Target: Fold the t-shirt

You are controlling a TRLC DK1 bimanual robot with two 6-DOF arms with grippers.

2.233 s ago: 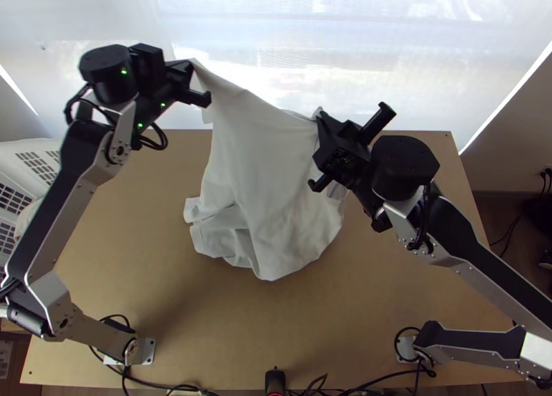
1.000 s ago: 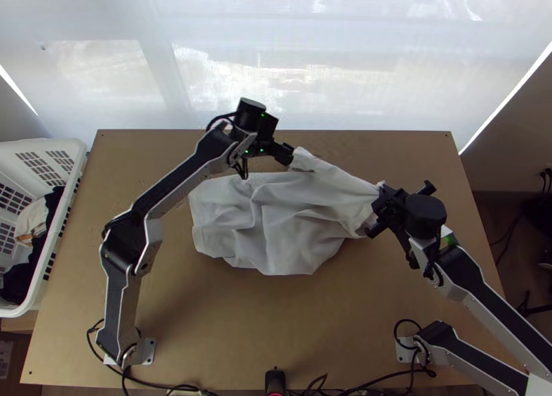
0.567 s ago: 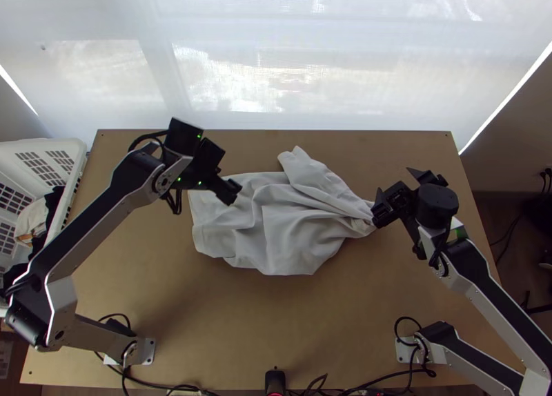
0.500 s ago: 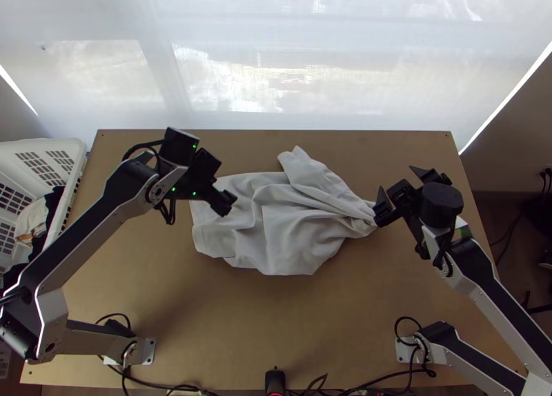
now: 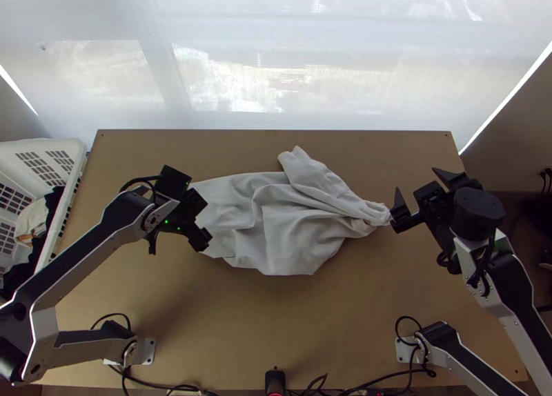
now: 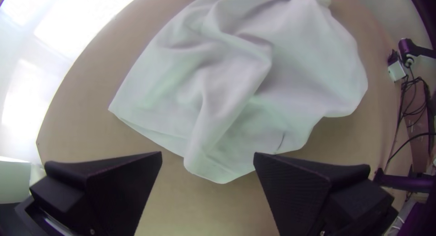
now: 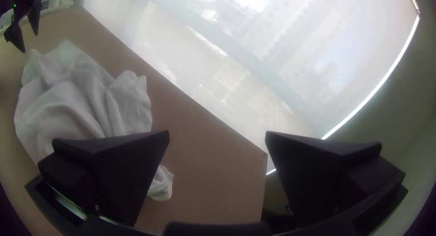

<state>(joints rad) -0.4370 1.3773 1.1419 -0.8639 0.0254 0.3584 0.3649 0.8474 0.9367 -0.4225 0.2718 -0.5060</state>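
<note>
Fingers of my left gripper (image 6: 207, 153) and my right gripper (image 7: 217, 132) are standing wide apart, pinching nothing. Beneath them the table (image 5: 276, 327) is spreading out, with a laundry basket (image 5: 41, 146) sitting beside its left edge, partly cut off in the top view. Between my grippers the white t-shirt (image 5: 283, 216) is lying loosely bunched across the table's middle, wrinkles running all through it. By my judgement the folding is barely beginning: no neat fold is showing, so flattening, squaring up and the folds themselves are all remaining. One loose flap (image 5: 300, 165) is pointing toward the window side, and a twisted end (image 5: 376, 213) is trailing just beside my right gripper — whether they are touching, I cannot tell. My left gripper is hiding a stretch of the shirt's edge from above. Collar, hem, sleeves — I am not managing to tell them apart in these creases.
</note>
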